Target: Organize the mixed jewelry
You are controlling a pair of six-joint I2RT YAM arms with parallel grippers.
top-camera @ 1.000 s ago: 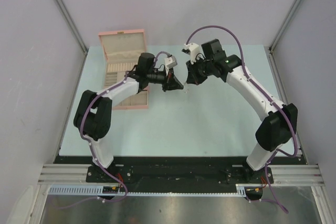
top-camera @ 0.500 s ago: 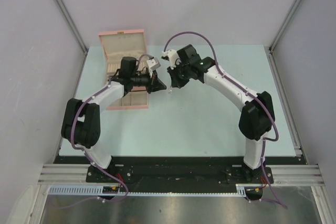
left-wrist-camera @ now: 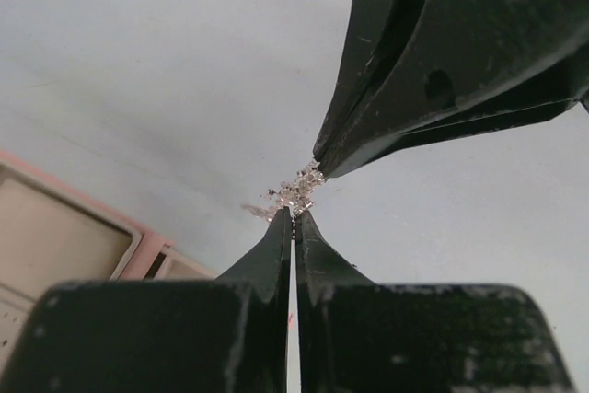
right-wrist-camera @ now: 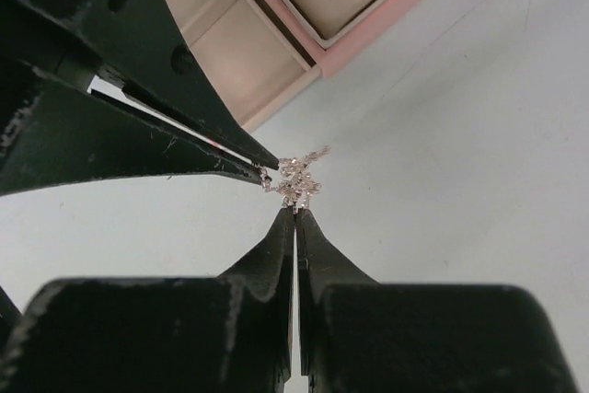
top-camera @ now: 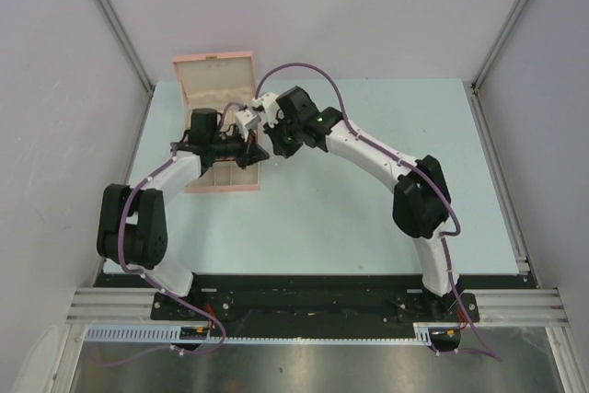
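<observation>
1. Top external view: both arms now reach further left than one second ago. The left gripper [top-camera: 254, 156] and the right gripper [top-camera: 274, 143] meet tip to tip just beside the right edge of the open pink box [top-camera: 213, 80]. One second ago the same meeting point sits near the middle of the surface [top-camera: 368, 200], well apart from the box.
2. The tips remain together throughout this shift, so the two arms travel as a pair.
3. Meaning for the task: the jewelry [left-wrist-camera: 294, 195] travels with the tips toward the box. Transport appears nearly complete. Placement into a compartment is not yet done.
4. Left wrist view: the fingers of the left gripper are together, with only a hairline slit between them. They are clamped on the lower end of the jewelry, a small tangle of silvery pieces. The right gripper enters from the upper right, and its tip touches the upper end of the tangle.
5. Right wrist view: the fingers of the right gripper are likewise together, and they appear clamped on the tangle at their tips. The tip of the left gripper meets the tangle from the left.
6. Position: the jewelry lies between the two sets of tips. It is over the pale surface, just beside the pink rim of the box and not over any compartment.
7. The jewelry hangs clear of the surface.
</observation>
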